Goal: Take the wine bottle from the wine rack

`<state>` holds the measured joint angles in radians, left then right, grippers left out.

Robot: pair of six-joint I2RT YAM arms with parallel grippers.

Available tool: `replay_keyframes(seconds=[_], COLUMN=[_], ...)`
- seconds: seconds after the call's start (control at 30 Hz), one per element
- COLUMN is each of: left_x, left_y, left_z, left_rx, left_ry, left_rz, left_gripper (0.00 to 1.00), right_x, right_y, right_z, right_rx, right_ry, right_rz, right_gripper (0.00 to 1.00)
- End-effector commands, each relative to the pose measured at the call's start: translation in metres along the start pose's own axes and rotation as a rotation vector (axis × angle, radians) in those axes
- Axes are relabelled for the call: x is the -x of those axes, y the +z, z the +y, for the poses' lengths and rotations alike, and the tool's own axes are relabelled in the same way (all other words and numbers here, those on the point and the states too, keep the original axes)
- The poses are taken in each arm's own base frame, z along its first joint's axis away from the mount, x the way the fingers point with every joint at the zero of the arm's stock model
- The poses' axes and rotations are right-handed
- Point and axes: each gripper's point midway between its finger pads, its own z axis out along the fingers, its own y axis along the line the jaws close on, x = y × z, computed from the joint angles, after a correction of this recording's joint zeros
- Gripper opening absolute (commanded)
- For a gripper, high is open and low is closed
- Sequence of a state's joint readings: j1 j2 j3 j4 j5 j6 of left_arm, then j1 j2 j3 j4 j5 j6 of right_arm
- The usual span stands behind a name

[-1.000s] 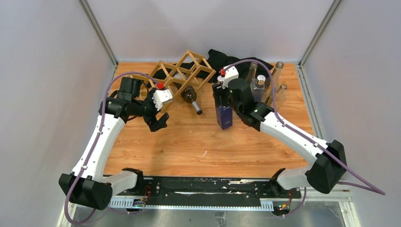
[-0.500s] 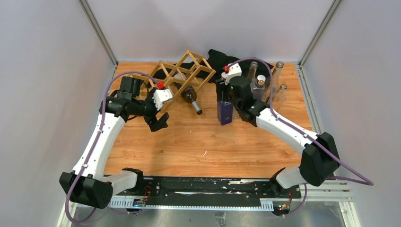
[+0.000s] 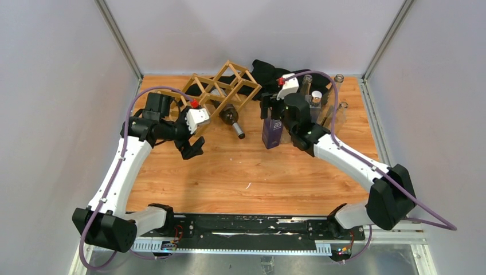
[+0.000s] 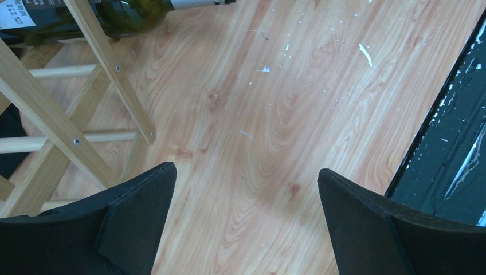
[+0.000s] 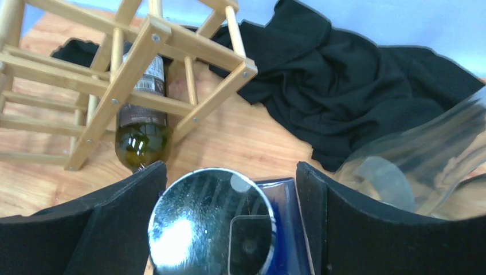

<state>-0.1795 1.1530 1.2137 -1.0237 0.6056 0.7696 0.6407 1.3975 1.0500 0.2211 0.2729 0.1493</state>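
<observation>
The wine bottle (image 3: 231,118) lies in the wine rack (image 3: 220,87), cloth (image 3: 265,70) behind.

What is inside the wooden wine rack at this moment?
One dark green wine bottle lies in a lower cell of the wine rack, its neck sticking out at the front. The other cells in view look empty. The slats cover part of its body and its base.

Bright, even light is thrown from above; only soft, short shadows are cast on the table (image 3: 240,166). In the right wrist view, glare is seen on the silver cap (image 5: 212,229) and the wine bottle (image 5: 141,144). The glass (image 5: 412,166) is blurred.
</observation>
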Motion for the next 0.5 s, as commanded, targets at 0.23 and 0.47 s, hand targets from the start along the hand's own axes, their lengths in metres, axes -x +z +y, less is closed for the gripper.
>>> replay_keyframes(seconds=[0.23,0.47], left_x=[0.011,0.018], left_y=[-0.004,-0.008], left_z=[0.005,0.030], left_rx=[0.002,0.080], left_ry=[0.001,-0.067], left_rz=[-0.026,-0.042], left_gripper=[1.00,1.00], right_x=[0.079,0.138], right_y=[-0.029,-0.055], right_z=[0.000,0.021], right_rx=[0.036,0.110], right_ry=[0.056,0.075], right_rz=[-0.202,-0.300], right_gripper=[0.91,0.92])
